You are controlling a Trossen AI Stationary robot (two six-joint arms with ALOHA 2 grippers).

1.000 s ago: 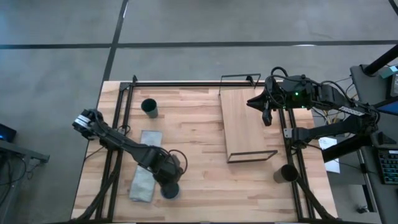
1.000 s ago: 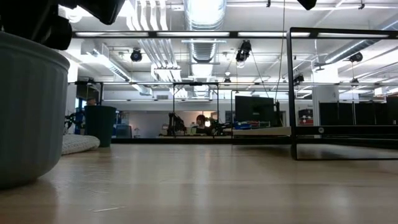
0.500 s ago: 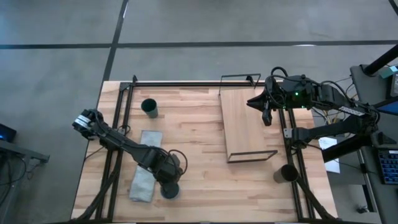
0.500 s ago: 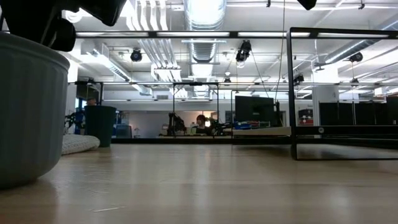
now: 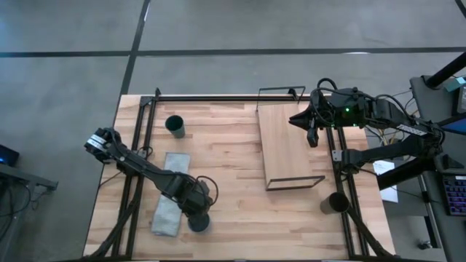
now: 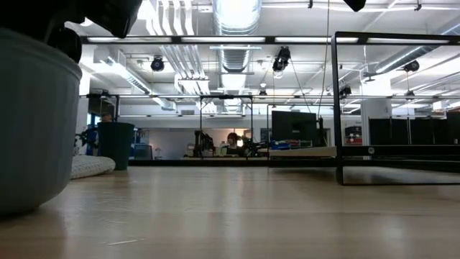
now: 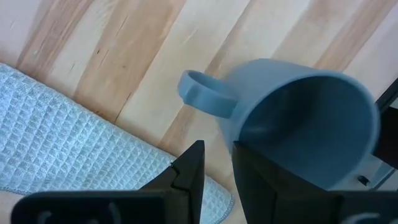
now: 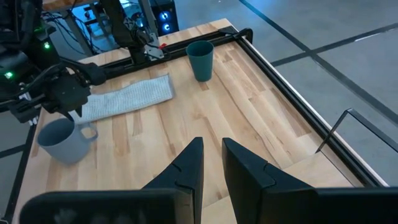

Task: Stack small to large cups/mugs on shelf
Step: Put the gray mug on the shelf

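Left gripper (image 5: 198, 212): at the near edge of the table (image 5: 233, 156), directly over the blue-grey mug (image 7: 298, 124); in the left wrist view its two dark fingers (image 7: 186, 180) show a narrow gap, one finger outside the mug wall just by the handle, the other at or inside the rim; whether the pads press the wall cannot be told. Blue-grey mug: upright on the planks, mouth up, handle toward the grey cloth (image 5: 169, 193), which lies just beside it, apart from the mug. Right gripper (image 5: 312, 125): held above the far right side of the table, over the long right edge of the shelf (image 5: 287, 145), fingers nearly closed with only a slim gap, holding nothing. Shelf: light-wood board with thin black wire frames at its short ends, lying right of centre, bare. Dark green cup (image 5: 174, 125): upright near the far left corner, well apart from the mug and the shelf. Dark brown-black cup (image 5: 336, 202): upright at the near right edge, past the near end of the shelf. Between the mug and the shelf lies only open plank
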